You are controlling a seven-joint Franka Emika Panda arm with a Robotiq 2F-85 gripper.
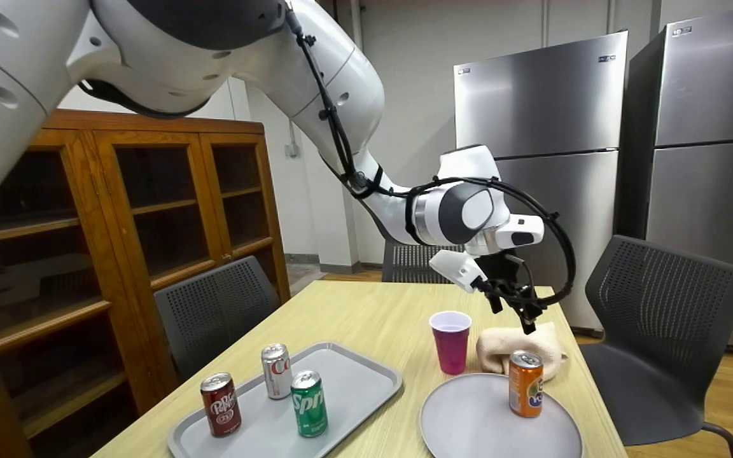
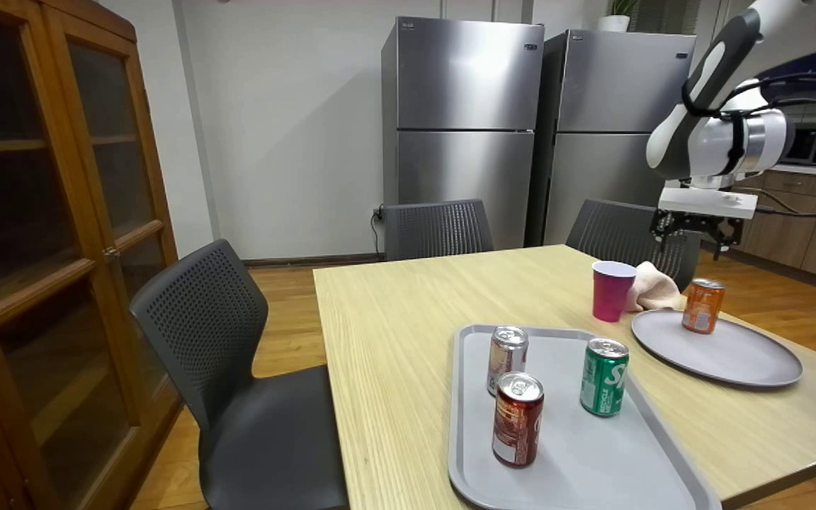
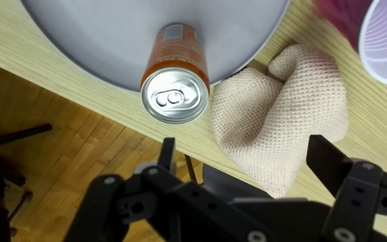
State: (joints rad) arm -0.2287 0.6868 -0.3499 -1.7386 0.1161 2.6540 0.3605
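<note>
Refrigerators (image 2: 465, 81), table (image 2: 408, 304), chairs (image 2: 202, 322) — this looks like a break room.

Around me I see a pale wall (image 2: 287, 127) with two steel refrigerators (image 2: 465, 81) before it, their doors catching a soft glare; a potted plant (image 2: 613, 23) shows above one. A brown wooden cabinet (image 1: 109, 216) with glazed doors stands to one side. Dark chairs (image 2: 273, 432) line three sides of my light wood table (image 2: 415, 319), over a honey-coloured plank floor (image 2: 287, 308).

Can (image 1: 525, 385) stands on plate (image 1: 462, 416); cloth (image 3: 297, 111) lies beside plate and cup (image 1: 451, 348).
</note>
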